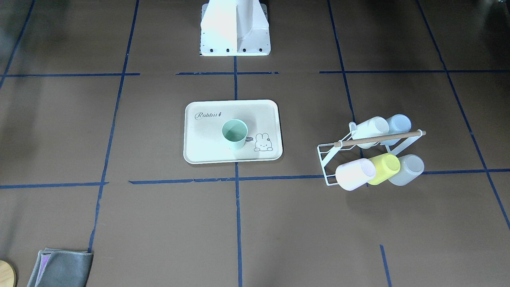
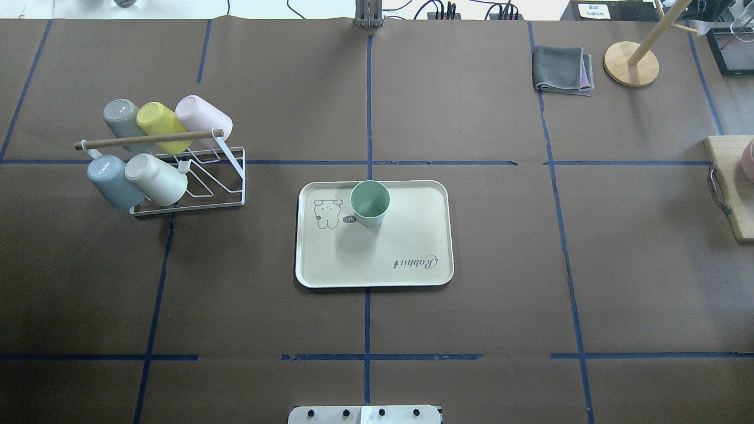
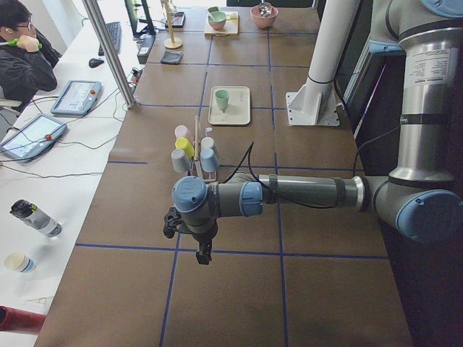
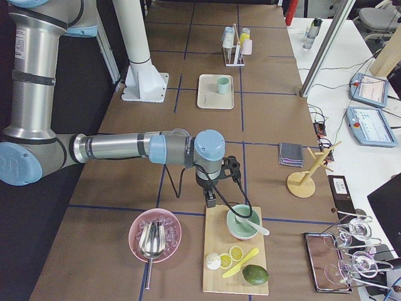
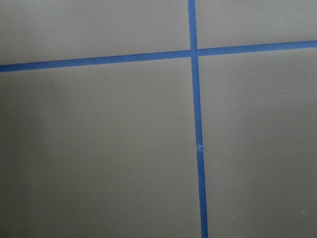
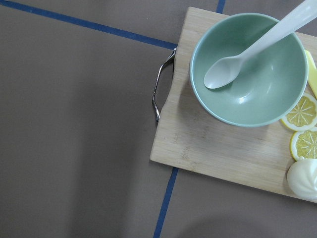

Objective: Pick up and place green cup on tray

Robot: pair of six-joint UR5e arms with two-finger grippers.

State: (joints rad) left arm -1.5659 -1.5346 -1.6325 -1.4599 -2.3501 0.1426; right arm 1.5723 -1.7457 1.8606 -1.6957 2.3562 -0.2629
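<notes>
The pale mint-green cup [image 2: 370,203] stands upright and mouth up on the cream "Rabbit" tray [image 2: 412,241] at the middle of the table, beside the rabbit drawing. It also shows in the front view [image 1: 234,134] on the tray [image 1: 207,149]. No gripper is near it. My left gripper [image 3: 205,254] hangs over bare table far from the tray. My right gripper [image 4: 210,202] hangs by a wooden board at the other end. Both show only in the side views, so I cannot tell if they are open or shut.
A white wire rack [image 2: 147,140] with several cups on its side stands left of the tray. A grey cloth [image 2: 561,69] and a wooden stand [image 2: 631,63] lie far right. A cutting board [image 6: 208,144] with a green bowl [image 6: 247,69] lies under the right wrist.
</notes>
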